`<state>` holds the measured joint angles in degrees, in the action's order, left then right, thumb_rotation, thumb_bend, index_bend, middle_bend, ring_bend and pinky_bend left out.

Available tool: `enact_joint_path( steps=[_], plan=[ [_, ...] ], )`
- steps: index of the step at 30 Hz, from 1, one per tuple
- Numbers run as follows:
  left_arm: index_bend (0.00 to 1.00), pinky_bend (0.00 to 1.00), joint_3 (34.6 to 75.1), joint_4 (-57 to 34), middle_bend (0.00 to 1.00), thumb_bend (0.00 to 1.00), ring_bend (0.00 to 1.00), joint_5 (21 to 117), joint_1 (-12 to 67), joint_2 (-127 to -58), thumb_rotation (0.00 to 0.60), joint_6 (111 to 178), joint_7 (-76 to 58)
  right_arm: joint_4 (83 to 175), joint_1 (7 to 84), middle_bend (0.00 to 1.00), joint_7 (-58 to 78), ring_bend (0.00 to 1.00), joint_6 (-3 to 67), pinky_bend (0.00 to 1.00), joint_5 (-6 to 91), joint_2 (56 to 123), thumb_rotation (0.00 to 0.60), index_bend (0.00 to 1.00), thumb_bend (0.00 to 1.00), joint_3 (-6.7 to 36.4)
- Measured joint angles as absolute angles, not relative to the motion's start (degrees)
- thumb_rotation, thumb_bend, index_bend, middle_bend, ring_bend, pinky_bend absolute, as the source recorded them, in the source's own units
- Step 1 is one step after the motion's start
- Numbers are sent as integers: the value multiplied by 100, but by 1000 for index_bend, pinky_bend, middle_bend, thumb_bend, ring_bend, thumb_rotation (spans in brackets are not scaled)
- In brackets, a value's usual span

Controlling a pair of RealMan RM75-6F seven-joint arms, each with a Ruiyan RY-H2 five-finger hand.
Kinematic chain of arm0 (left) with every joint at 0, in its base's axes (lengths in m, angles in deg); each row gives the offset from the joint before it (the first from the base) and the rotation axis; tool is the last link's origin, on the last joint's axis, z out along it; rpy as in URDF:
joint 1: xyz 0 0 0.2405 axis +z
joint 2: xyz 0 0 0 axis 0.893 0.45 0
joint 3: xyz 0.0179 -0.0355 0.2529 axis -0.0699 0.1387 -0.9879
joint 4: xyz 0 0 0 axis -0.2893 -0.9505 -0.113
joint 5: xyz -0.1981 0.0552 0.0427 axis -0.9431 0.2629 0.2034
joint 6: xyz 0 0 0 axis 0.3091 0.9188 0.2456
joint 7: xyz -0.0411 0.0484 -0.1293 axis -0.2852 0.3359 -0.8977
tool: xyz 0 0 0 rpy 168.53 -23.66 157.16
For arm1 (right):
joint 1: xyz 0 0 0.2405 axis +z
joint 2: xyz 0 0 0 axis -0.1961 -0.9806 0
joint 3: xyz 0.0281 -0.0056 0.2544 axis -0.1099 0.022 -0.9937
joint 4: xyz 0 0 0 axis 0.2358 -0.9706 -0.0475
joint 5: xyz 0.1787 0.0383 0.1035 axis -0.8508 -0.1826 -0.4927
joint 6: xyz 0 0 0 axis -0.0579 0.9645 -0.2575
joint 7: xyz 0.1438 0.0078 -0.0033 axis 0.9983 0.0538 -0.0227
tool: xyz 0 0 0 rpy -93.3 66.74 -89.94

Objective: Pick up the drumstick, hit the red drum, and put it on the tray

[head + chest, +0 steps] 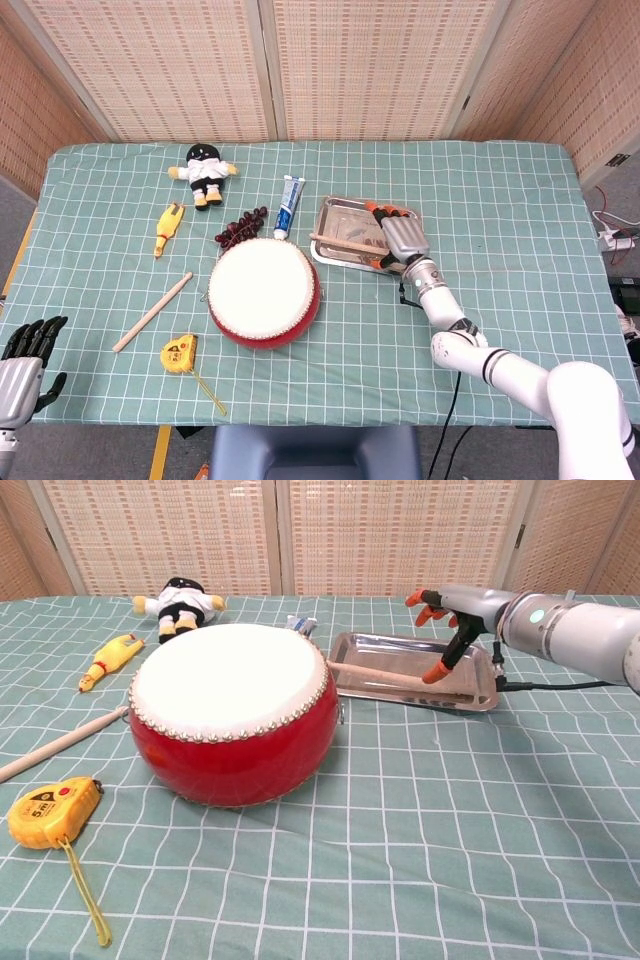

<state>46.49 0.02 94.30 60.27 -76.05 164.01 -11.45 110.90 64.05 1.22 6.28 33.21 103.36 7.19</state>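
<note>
The red drum (265, 292) (232, 712) with its white skin stands left of the metal tray (335, 214) (476, 697). A wooden drumstick (345, 241) (385, 675) lies flat in the tray, along its near side. My right hand (395, 231) (447, 613) hovers over the tray's right part, fingers spread, holding nothing; its orange thumb tip points down close to the stick. My left hand (25, 345) hovers at the table's near left corner, fingers apart and empty, seen only in the head view.
A second wooden stick (152, 312) (58, 744) and a yellow tape measure (180, 353) (48, 809) lie left of the drum. Behind are a rubber chicken (168, 227), a plush doll (205, 172), grapes (240, 229) and a toothpaste tube (289, 206).
</note>
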Motion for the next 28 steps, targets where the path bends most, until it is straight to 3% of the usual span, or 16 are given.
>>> enact_joint_path(
  steps=[6, 9, 14, 18, 28],
  plan=[
    [62, 51, 4695, -28, 66, 343, 36, 9444, 5981, -7605, 600, 16398, -1197, 12287, 5859, 143, 65, 99, 1502, 190, 3758, 9612, 600, 224, 129, 920],
    [61, 51, 4733, -1, 65, 344, 36, 9454, 5950, -7600, 600, 16407, -1174, 13108, 5410, 150, 37, 105, 2093, 190, 4039, 9055, 600, 250, 162, 1100],
    [61, 49, 4800, 90, 62, 343, 36, 9475, 5925, -7584, 600, 16499, -1064, 14444, 4379, 150, 102, 105, 3280, 190, 4705, 7955, 600, 255, 176, 1574],
    [62, 48, 4862, 203, 58, 343, 36, 9491, 5908, -7583, 600, 16590, -913, 14961, 3597, 149, 332, 104, 4159, 190, 5386, 7319, 600, 255, 175, 2016],
    [61, 47, 4961, 507, 54, 343, 36, 9492, 5880, -7556, 600, 16727, -556, 15178, 2173, 149, 1123, 73, 5870, 174, 6873, 6937, 600, 216, 176, 2859]
  ],
)
